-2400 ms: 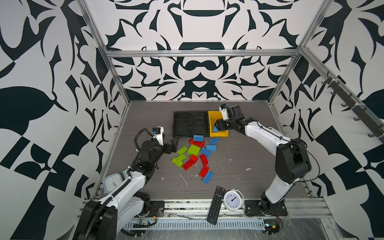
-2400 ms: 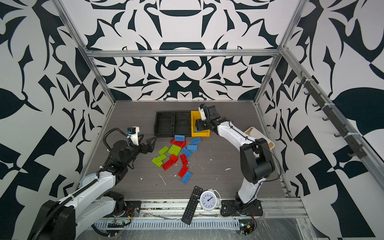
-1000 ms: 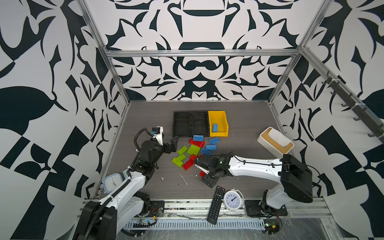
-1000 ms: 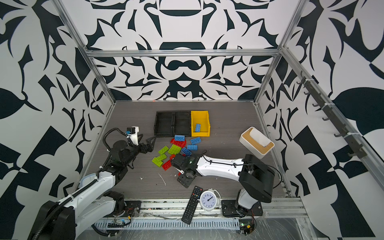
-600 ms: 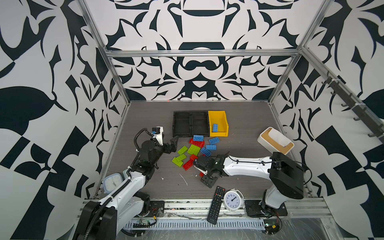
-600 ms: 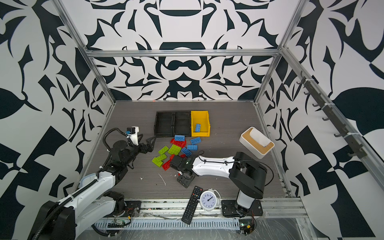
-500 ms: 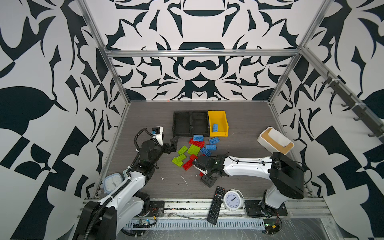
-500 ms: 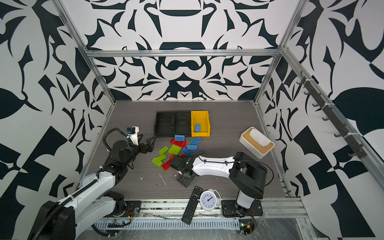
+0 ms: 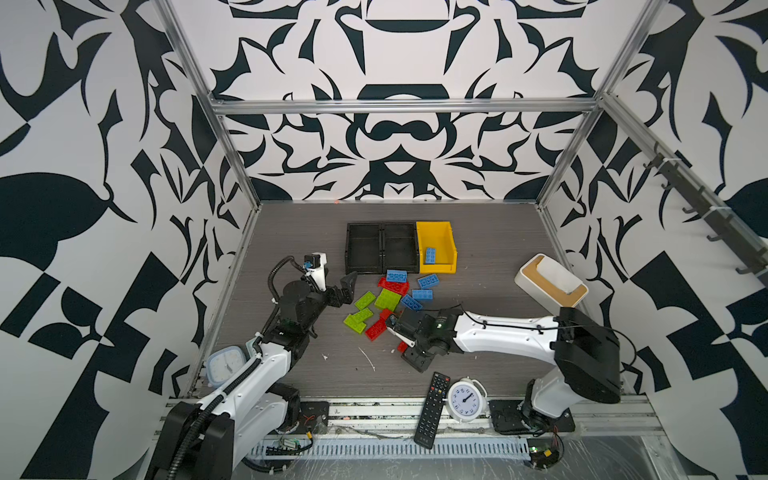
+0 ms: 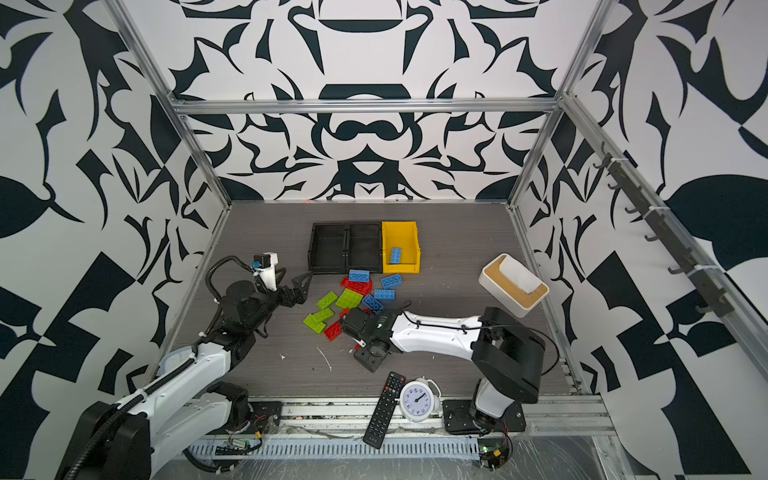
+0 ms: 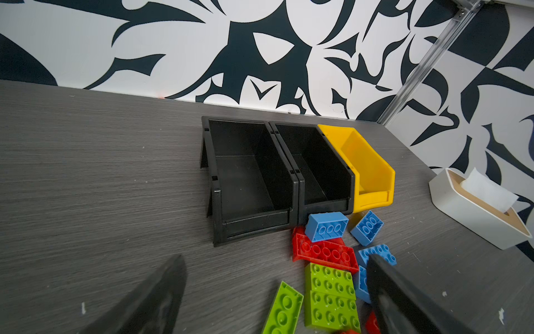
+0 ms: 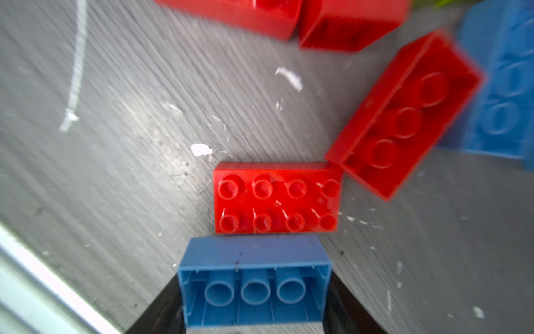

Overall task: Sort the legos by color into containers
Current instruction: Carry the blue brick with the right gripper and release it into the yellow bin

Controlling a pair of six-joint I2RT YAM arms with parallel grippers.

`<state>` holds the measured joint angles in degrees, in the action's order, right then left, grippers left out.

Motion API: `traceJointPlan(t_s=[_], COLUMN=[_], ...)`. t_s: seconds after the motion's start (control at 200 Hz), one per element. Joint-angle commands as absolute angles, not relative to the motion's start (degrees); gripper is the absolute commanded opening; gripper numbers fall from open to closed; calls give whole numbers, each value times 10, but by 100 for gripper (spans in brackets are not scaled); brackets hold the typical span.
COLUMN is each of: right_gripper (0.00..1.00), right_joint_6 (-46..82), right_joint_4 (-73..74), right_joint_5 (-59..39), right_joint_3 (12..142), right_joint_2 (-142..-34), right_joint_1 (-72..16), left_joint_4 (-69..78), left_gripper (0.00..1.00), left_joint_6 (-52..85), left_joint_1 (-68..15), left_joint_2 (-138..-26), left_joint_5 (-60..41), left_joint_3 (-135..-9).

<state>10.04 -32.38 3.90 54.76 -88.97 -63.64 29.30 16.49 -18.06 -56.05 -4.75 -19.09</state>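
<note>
- Two fingers (image 12: 156, 312) of my right gripper (image 12: 254, 292) are closed against the short ends of a blue brick (image 12: 254, 251). Its hollow underside faces the wrist camera, so I count it as held.
- Just beyond this brick a red brick (image 12: 276, 198) lies studs up on the table (image 12: 115, 173). A second red brick (image 12: 404, 115), hollow side up, touches its corner.
- In both top views this gripper is low at the near edge of the pile of legos (image 9: 388, 299), and the arm hides the grip from above.
- On the other side of the pile my left gripper (image 11: 276, 260) is opened wide and holds nothing. I see green bricks (image 11: 329, 292) just in front of it.
- Behind the pile stand the black trays (image 9: 363, 249), joined together. The yellow bin (image 9: 436, 232) touches them on the right, and one blue piece (image 9: 430, 254) lies inside it.
- Well apart to the right is a white box (image 9: 548, 282). At the front edge lie a remote (image 9: 432, 409) and a white clock (image 9: 465, 399).
</note>
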Motion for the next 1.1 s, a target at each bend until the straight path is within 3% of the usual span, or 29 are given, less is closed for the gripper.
traceJointPlan(t_s=[0.0, 0.37, 0.5, 0.765, 1.095], right_gripper=[53, 50, 53, 51, 52], right_joint_6=[109, 72, 95, 91, 72], right_joint_4=[-304, -295, -250, -147, -160], right_joint_5=[53, 66, 142, 44, -7], right_joint_3=[540, 562, 571, 652, 792], right_joint_2=[-826, -699, -695, -819, -979], right_joint_1=[-625, -489, -420, -291, -237], left_joint_4=[297, 301, 318, 349, 340], left_gripper=[99, 99, 100, 99, 99], left_joint_6=[165, 166, 161, 180, 181], left_joint_1=[-181, -181, -180, -181, -180], left_joint_2=[-557, -551, -553, -574, -558], left_joint_5=[-54, -64, -79, -92, -85], left_joint_3=[-186, -184, -180, -172, -169])
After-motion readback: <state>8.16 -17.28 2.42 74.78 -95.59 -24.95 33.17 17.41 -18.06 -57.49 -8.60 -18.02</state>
